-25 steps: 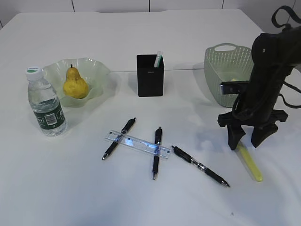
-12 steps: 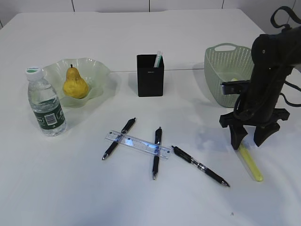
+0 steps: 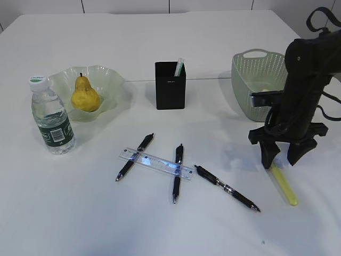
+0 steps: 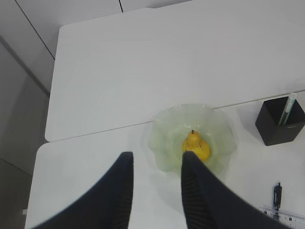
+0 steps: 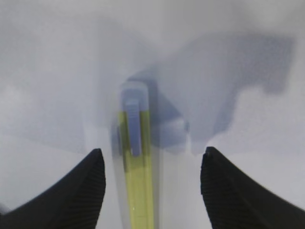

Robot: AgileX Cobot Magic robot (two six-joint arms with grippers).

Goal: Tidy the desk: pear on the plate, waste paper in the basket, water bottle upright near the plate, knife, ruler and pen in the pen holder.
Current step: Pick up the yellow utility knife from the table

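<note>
The yellow pear (image 3: 85, 95) lies in the pale green plate (image 3: 111, 80), and the water bottle (image 3: 51, 118) stands upright beside it. A clear ruler (image 3: 155, 162) rests across two black pens (image 3: 178, 172); a third pen (image 3: 226, 188) lies to the right. The black pen holder (image 3: 170, 88) contains one white-green stick. My right gripper (image 3: 281, 161) stands open, straddling the upper end of a yellow-green knife (image 5: 138, 186) flat on the desk (image 3: 160, 224). My left gripper (image 4: 157, 156) hangs open and empty, high above the plate. I cannot make out any waste paper.
The sage green basket (image 3: 256, 80) stands at the back right, just behind my right arm. A seam crosses the desk behind the pen holder. The desk's right edge is well away from the knife (image 3: 285, 188).
My right gripper has edged slightly to the right over the knife. Its jaws stay the same width, and nothing else has moved.
</note>
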